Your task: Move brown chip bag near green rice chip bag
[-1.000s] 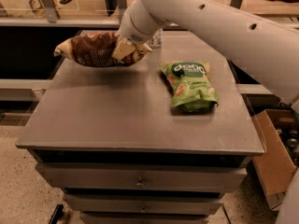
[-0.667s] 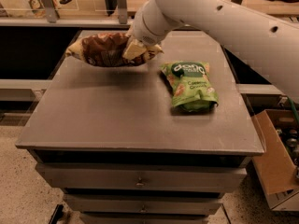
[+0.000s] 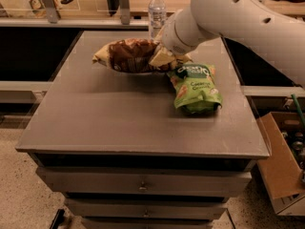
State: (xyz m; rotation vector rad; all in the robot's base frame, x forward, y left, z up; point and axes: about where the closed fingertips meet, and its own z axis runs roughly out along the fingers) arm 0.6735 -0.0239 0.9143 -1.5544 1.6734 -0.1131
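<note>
Camera view | hand (image 3: pixel 163 57) clamped on right end of brown chip bag (image 3: pixel 128 56) | bag just above bench (image 3: pixel 95 123), just beside green rice chip bag (image 3: pixel 196 87) | likely light, soft, crushable; best gripped at end seam

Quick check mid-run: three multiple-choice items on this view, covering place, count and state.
1. Where is the gripper? A clear of both bags; B at the brown chip bag's end nearest the green rice chip bag; C on the green rice chip bag's middle.
2. How many snack bags are on or over the table? A one; B two; C three.
3. The gripper is: A open; B shut on the brown chip bag; C shut on the green rice chip bag.
Key: 1 B, it sits at that end; 2 B, one brown, one green; 3 B, it clamps the brown bag.
</note>
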